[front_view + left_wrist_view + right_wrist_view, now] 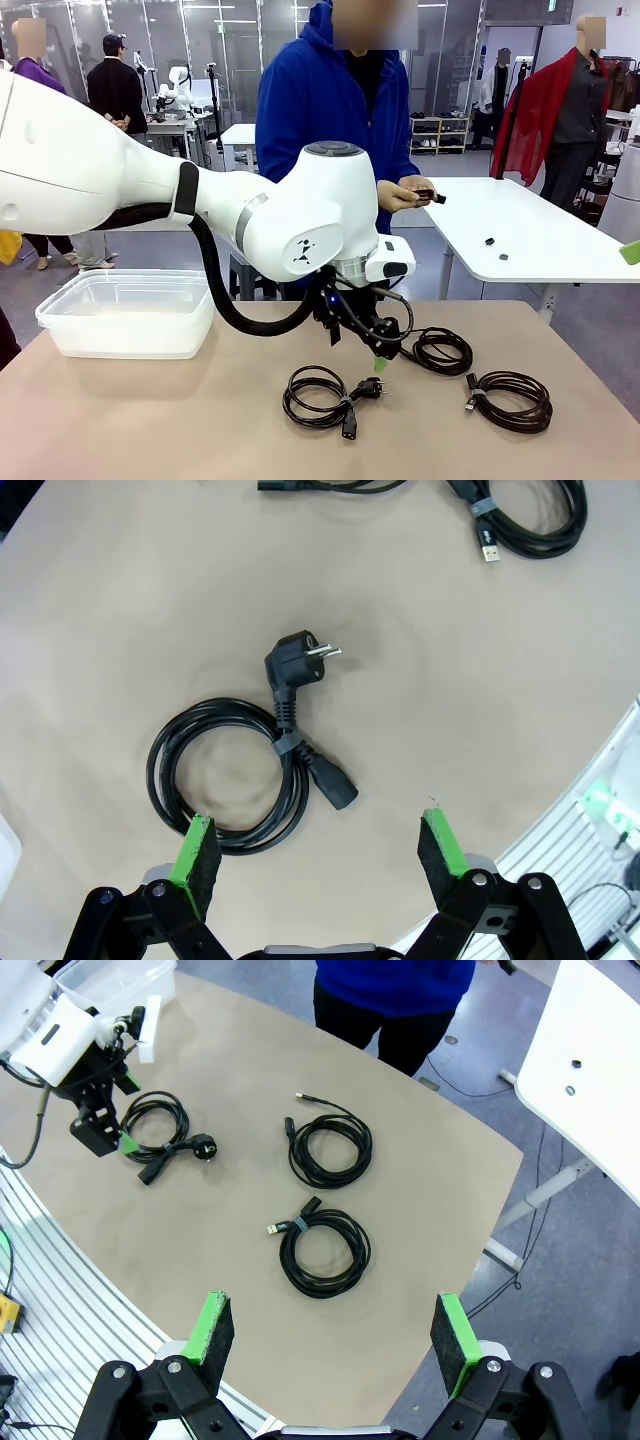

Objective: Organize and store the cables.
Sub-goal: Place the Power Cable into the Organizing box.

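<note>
Three coiled cables [442, 350] lie on the tan table [150, 420] in my front view, the power cord [320, 395] nearest, my left gripper [378, 348] hanging low near it. From the left wrist, its jaws stand wide and empty over that cord; it looks light and floppy, so I'd grasp at the tie band [287, 745]. From the right wrist, my right gripper [330, 1335] gapes empty, high above all three.

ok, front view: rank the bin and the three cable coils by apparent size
1. Clear bin
2. Power-plug coil and USB coil: about alike, not ranked
3. Far coil: looks smallest, but it's farther away, so unsure
</note>
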{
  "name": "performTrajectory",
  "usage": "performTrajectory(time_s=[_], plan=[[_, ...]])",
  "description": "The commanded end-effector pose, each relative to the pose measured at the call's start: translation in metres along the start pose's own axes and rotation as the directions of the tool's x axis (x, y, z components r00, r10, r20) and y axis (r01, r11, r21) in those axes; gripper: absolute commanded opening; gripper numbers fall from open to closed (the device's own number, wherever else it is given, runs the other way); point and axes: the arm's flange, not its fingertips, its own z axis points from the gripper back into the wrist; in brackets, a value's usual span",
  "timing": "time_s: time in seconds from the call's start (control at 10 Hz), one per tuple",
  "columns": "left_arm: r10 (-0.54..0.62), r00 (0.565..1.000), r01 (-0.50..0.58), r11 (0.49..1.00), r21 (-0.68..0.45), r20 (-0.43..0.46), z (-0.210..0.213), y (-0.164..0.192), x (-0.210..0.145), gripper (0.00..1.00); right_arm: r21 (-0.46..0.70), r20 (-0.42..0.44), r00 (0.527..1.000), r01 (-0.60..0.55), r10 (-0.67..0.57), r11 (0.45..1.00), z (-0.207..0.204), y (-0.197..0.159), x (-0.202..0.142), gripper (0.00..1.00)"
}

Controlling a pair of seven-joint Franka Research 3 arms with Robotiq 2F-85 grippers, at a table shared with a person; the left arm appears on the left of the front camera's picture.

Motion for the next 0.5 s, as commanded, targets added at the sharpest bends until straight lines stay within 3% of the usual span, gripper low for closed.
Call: performTrajectory(time_s=[0.0, 0.4], plan=[[0.039, 0.999, -0.039, 0.999, 0.026, 0.014, -0.0095, -0.0034, -0.003, 1.0, 0.002, 0.002, 1.0, 0.003, -0.003, 1.0, -0.0004, -0.001, -0.0011, 1.0], [0.042, 0.999, -0.042, 0.999, 0.026, -0.007, -0.0139, -0.0024, 0.001, 1.0, 0.002, 0.002, 1.0, 0.003, -0.003, 1.0, -0.0004, -0.001, -0.0011, 1.0]])
